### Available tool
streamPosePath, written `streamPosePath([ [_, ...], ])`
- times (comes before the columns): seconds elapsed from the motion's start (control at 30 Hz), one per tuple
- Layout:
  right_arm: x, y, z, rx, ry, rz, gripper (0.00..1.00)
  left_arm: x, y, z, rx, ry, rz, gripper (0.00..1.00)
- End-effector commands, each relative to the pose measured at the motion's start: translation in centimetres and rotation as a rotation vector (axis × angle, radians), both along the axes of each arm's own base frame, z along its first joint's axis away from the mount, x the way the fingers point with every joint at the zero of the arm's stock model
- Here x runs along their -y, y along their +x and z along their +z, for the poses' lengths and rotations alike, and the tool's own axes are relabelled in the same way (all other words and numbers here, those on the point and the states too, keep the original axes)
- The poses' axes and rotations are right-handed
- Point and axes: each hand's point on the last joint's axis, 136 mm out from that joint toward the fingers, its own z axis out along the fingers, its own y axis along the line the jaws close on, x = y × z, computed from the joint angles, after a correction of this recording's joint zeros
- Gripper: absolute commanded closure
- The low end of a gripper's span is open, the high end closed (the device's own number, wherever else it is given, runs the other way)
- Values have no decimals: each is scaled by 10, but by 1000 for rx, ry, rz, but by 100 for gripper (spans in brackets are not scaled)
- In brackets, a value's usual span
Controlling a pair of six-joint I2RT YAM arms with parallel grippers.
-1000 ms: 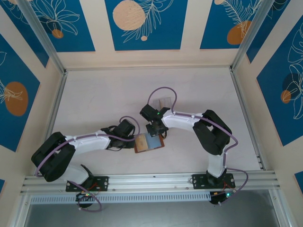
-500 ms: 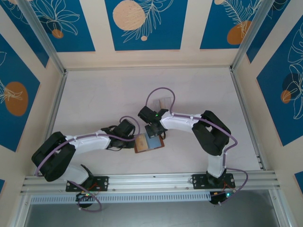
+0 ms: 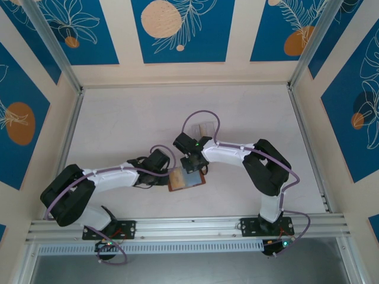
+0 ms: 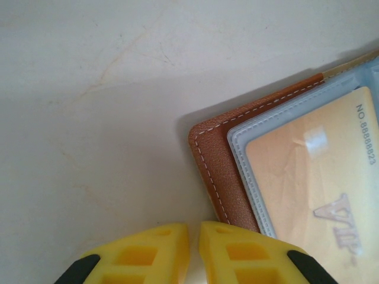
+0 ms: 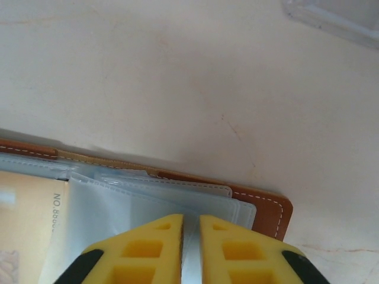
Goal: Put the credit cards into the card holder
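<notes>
- On the pale table (image 3: 130, 130), both arms reach inward to a spot near its front middle, the left arm (image 3: 106, 176) from the left and the right arm (image 3: 237, 152) from the right.
- Between the two wrists lies the card holder (image 3: 186, 179), open and flat, brown cover down, with its pale bluish sleeves (image 5: 148, 195) facing up.
- Just behind the right wrist stands a clear plastic stand (image 3: 205, 126), apart from the holder.
- A tan credit card (image 4: 308, 171) printed "VIP" sits inside a sleeve on the holder's left half.
- The left gripper (image 4: 193, 236) sits at the holder's left edge, one finger over the stitched brown border. Its yellow fingers are drawn nearly together, with nothing seen between them.
- The right gripper (image 5: 190, 231) is over the sleeves on the far half, its fingers likewise nearly together. A pale strip shows in the slit, and I cannot tell whether it is something gripped or the sleeve beneath.
</notes>
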Motion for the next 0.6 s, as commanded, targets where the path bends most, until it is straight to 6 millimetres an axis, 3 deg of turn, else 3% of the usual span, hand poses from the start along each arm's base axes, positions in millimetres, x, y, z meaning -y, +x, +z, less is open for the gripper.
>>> streamPosePath([
  [0.0, -4, -3, 5, -19, 16, 18, 81, 0, -17, -44, -77, 28, -24, 84],
  [0.23, -16, -9, 0, -79, 67, 34, 79, 1, -16, -43, -77, 24, -26, 84],
  [0.57, -45, -21, 37, -169, 331, 34, 65, 4, -15, -45, -81, 22, -30, 84],
])
